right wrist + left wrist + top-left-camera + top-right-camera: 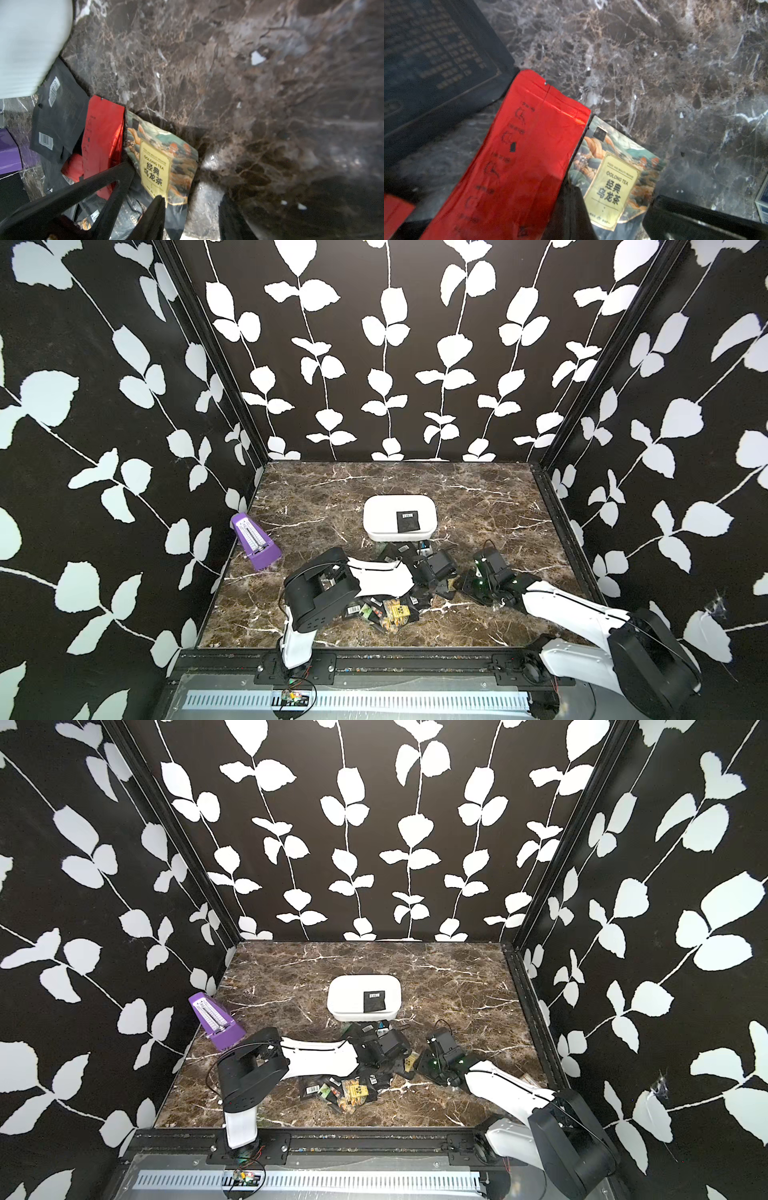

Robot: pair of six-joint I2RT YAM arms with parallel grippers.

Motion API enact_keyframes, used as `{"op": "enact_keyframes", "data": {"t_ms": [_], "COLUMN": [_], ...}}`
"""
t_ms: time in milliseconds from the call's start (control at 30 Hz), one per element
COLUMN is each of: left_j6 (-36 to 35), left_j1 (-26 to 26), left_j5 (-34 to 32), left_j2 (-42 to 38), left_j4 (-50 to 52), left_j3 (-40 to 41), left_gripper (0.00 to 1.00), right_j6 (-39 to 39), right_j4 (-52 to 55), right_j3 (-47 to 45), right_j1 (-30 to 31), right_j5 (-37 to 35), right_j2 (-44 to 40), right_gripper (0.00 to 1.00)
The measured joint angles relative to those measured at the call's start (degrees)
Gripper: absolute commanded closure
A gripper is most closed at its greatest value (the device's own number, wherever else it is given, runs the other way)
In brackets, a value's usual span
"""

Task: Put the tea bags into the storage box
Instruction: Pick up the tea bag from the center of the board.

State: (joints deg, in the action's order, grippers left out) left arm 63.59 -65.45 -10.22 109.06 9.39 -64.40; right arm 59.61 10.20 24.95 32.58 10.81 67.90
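Red foil fills much of the left wrist view: a red sachet (pixel 519 155) printed with small dark characters, too blurred to read, seemingly pinched in the left gripper (pixel 569 209), whose jaws are together. Just beside it on the marble table (pixel 478 506) lies an oolong sachet (pixel 614 182) labelled "OOLONG TEA" and "经典乌龙茶". The right gripper (pixel 191 209) has its jaws apart, one fingertip (pixel 154 209) at that sachet's edge. Black sachets (pixel 56 116) with white barcode labels lie beyond the red one. The remaining tea bags (pixel 382 610) are heaped under and around the left arm, near of the white storage box (pixel 374 506), where one black barcoded sachet (pixel 407 521) lies flat. A purple metronome (pixel 255 541) stands at the left edge.
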Motion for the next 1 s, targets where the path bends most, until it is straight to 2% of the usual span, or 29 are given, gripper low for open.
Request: {"op": "enact_keyframes", "data": {"t_ms": [233, 500, 667, 867, 1000], "left_j6": [0.0, 0.0, 0.0, -0.2, -0.6], "left_j1": [0.0, 0.0, 0.0, 0.0, 0.0], "left_j5": [0.0, 0.0, -0.1, -0.1, -0.2], "left_j2": [0.0, 0.1, 0.1, 0.1, 0.1], "left_j4": [0.2, 0.2, 0.2, 0.2, 0.4], "left_j3": [-0.1, -0.1, -0.1, -0.1, -0.3], "left_gripper": [1.00, 1.00, 1.00, 1.00, 1.00], "right_j6": [0.1, 0.3, 0.5, 0.4, 0.2], "right_j4": [-4.5, -8.5, -10.8, -10.0, -9.0], "right_j3": [0.0, -0.3, -0.9, -0.9, -0.9], "right_j1": [0.0, 0.0, 0.0, 0.3, 0.7], "right_j5": [0.2, -0.1, -0.3, -1.4, -1.8], "right_j2": [2.5, 4.4, 5.3, 5.7, 5.2], "right_gripper": [0.58, 0.66, 0.76, 0.98, 1.00]}}
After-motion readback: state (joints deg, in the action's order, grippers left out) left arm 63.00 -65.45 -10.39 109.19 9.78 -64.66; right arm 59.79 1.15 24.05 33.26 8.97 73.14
